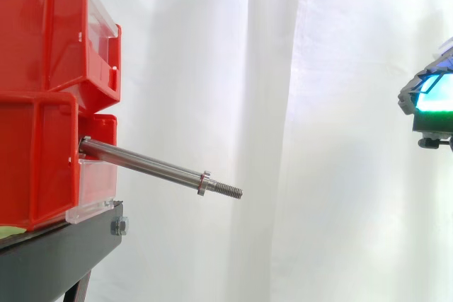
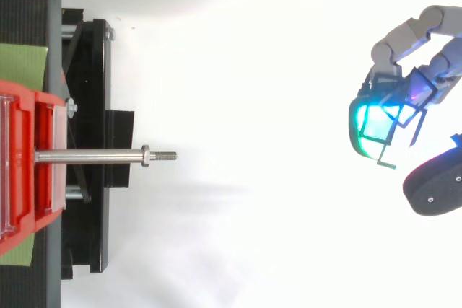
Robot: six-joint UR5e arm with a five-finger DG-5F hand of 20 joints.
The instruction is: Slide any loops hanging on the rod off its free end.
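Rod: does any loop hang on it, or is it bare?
Bare. The rod carries only a nut near its free end, in both views.

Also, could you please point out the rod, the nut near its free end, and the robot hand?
rod point(image 1: 141, 163), side view, middle of the smooth shaft.
nut point(image 2: 145, 155), top view, on its body.
robot hand point(image 2: 408, 32), top view, on its grey upper segment.
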